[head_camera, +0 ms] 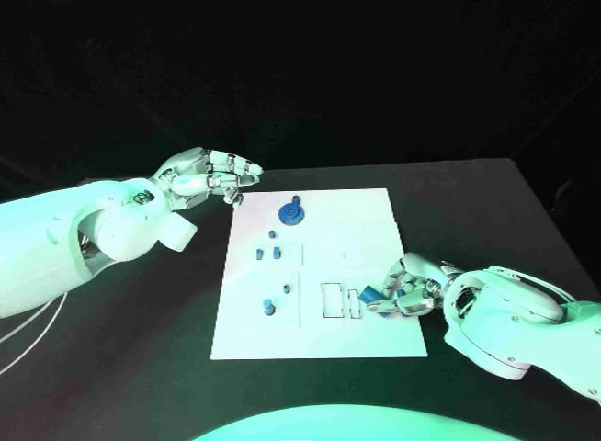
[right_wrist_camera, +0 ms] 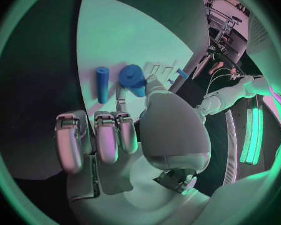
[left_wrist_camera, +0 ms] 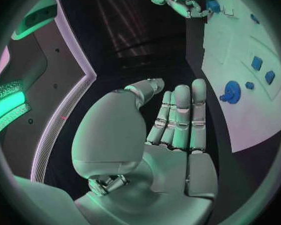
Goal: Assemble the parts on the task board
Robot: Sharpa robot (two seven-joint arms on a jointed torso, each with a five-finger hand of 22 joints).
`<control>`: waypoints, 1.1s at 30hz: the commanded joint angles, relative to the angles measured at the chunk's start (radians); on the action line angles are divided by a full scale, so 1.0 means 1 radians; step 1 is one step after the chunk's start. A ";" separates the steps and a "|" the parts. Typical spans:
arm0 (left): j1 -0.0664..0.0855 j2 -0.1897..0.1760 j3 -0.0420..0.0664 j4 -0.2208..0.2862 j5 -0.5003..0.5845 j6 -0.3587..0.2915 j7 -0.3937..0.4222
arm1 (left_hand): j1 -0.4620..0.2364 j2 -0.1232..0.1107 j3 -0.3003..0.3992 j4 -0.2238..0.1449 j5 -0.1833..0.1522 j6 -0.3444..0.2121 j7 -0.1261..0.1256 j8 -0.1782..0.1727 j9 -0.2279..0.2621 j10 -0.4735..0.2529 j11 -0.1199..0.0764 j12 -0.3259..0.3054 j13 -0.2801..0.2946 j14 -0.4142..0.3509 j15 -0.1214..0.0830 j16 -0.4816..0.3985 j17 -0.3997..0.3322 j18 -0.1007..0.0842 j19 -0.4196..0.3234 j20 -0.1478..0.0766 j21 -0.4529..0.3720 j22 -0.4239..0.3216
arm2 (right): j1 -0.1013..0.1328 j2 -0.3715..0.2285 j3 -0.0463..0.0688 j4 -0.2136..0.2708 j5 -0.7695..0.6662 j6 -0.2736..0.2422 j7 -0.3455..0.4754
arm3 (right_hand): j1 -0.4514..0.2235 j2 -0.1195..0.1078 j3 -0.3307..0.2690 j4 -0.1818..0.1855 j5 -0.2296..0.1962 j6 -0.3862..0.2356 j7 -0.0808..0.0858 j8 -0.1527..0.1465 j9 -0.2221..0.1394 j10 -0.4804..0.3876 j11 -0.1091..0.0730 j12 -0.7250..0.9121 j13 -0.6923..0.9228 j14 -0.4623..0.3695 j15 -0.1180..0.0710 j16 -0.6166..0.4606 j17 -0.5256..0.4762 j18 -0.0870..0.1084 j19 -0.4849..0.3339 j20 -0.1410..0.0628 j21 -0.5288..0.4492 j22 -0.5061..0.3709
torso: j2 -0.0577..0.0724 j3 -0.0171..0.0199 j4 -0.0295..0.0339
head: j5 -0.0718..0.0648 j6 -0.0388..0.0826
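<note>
The right hand pinches a blue part; the right wrist view shows a blue peg lying beside it. The left hand, fingers curled, holds nothing.

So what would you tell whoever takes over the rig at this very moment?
Left hand: holds nothing, fingers curled in, beside the task board's far left corner.
Right hand: at the board's near right edge, fingers pinching a small blue part next to the white rectangular slots.
On the board: blue gear at the far end, small blue pieces mid-board, two more nearer.
Done: cannot tell which pieces are seated.
Left: place the held part, then continue.
</note>
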 commanded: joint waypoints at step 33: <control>0.000 0.002 0.000 0.002 0.004 0.010 0.007 | -0.009 0.003 -0.007 0.006 0.000 -0.009 0.007 0.006 0.001 -0.008 -0.001 0.002 -0.003 -0.004 0.003 0.006 -0.002 0.016 0.001 0.007 -0.006 -0.003 | 0.035 0.020 -0.002 0.061 0.136 -0.091 0.010 | 0.062 0.071 0.214 -0.006 0.214 0.081 -0.043 0.026 -0.012 0.106 -0.045 0.004 0.263 0.102 -0.036 0.003 0.263 -0.014 0.106 -0.035 0.004 0.263 | 0.000 -0.0005 0.0007 | -0.006 0.003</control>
